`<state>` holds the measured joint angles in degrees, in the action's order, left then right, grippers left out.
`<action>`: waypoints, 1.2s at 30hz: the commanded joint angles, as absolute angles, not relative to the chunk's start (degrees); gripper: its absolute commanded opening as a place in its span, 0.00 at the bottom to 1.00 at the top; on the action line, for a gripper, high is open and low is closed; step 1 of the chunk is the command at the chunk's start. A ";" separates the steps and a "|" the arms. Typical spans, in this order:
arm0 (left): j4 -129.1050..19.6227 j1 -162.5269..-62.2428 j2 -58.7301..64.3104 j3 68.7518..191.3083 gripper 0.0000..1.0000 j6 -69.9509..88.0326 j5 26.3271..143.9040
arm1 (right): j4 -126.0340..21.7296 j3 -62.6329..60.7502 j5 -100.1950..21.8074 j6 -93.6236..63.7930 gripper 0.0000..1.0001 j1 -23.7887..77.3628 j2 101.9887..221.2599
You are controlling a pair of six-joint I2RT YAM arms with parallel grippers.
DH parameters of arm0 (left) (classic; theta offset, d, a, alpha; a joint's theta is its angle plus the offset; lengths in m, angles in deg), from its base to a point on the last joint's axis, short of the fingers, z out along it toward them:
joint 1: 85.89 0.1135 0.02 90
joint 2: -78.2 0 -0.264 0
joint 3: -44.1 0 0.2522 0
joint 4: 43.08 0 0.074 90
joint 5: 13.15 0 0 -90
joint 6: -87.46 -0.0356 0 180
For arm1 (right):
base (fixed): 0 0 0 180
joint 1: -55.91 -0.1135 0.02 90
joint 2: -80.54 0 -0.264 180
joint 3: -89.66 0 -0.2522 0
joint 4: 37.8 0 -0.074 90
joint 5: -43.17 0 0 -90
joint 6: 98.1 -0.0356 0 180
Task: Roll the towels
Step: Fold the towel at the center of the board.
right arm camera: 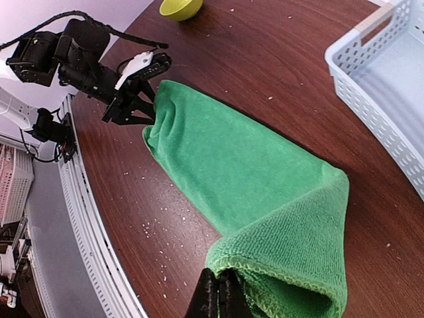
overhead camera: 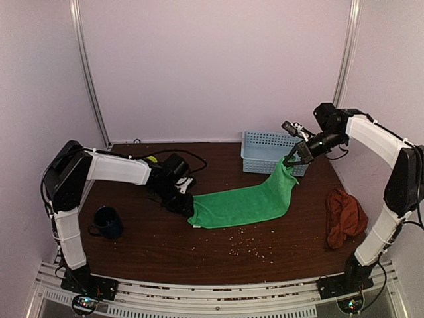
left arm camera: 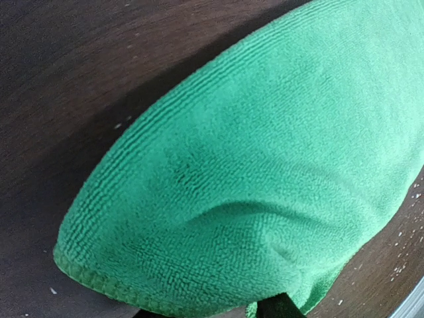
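Observation:
The green towel (overhead camera: pixel 245 202) lies stretched across the middle of the table, folded lengthwise. My right gripper (overhead camera: pixel 289 161) is shut on its right end and holds that end up beside the basket; in the right wrist view the closed fingertips (right arm camera: pixel 217 291) pinch the hem of the towel (right arm camera: pixel 265 192). My left gripper (overhead camera: pixel 185 204) is at the towel's left end, low on the table, and also shows in the right wrist view (right arm camera: pixel 147 109). The green towel (left arm camera: pixel 265 165) fills the left wrist view, creased near the two black fingertips. The rust-red towel (overhead camera: pixel 344 217) lies crumpled at the right edge.
A light-blue basket (overhead camera: pixel 265 151) stands at the back, just behind the right gripper. A dark mug (overhead camera: pixel 106 222) sits at the front left. A yellow-green bowl (right arm camera: pixel 180 8) is behind the left arm. Crumbs are scattered on the brown table (overhead camera: pixel 252 248).

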<state>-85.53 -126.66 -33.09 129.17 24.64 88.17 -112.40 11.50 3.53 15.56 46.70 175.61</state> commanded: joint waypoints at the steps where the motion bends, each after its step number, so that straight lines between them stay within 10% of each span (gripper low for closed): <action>1: -84.33 -127.47 -35.11 130.63 0.40 26.21 90.74 | -113.52 15.66 5.74 14.11 0.00 41.79 178.91; 36: -85.06 -121.09 -21.75 115.84 0.46 27.20 86.01 | -93.97 42.13 2.91 -9.34 0.00 12.25 214.64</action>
<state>-87.17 -121.48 -22.73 116.73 26.76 85.91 -97.64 40.04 2.44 -6.32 13.09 212.31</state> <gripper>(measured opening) 0.461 0.009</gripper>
